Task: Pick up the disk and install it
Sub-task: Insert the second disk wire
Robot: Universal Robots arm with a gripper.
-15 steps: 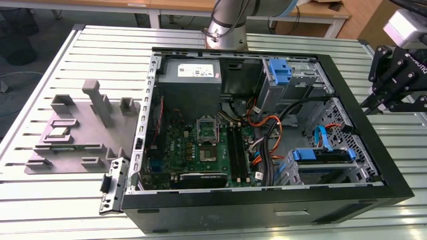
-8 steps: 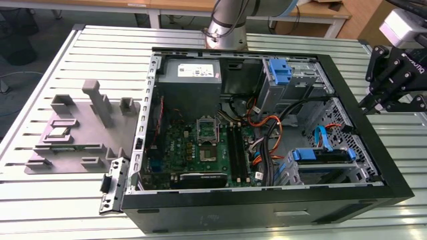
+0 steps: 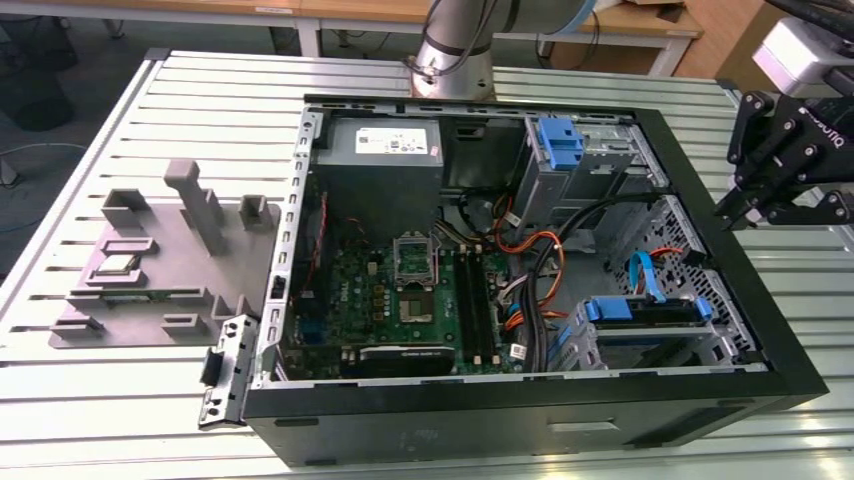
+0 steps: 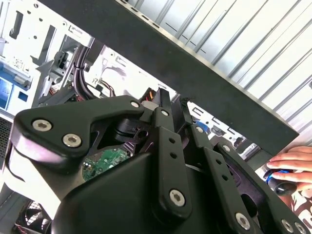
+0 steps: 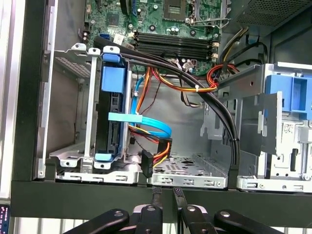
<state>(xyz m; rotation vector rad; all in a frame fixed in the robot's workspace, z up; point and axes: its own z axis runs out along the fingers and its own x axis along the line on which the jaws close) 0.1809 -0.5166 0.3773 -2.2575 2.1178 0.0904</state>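
Fingertips of the hand [image 5: 166,191] stand slightly parted, grasping nothing, just outside the black case wall [image 5: 97,195]. Past that wall and off to one side of the hand, the disk [image 5: 110,117] sits on edge in its metal cage [image 5: 68,63], blue rails showing. Orange and blue cables [image 5: 151,127] crowd right beside it. I reckon a reach could snag those leads or clip the wall, and a shallow grip on the rail could slip.
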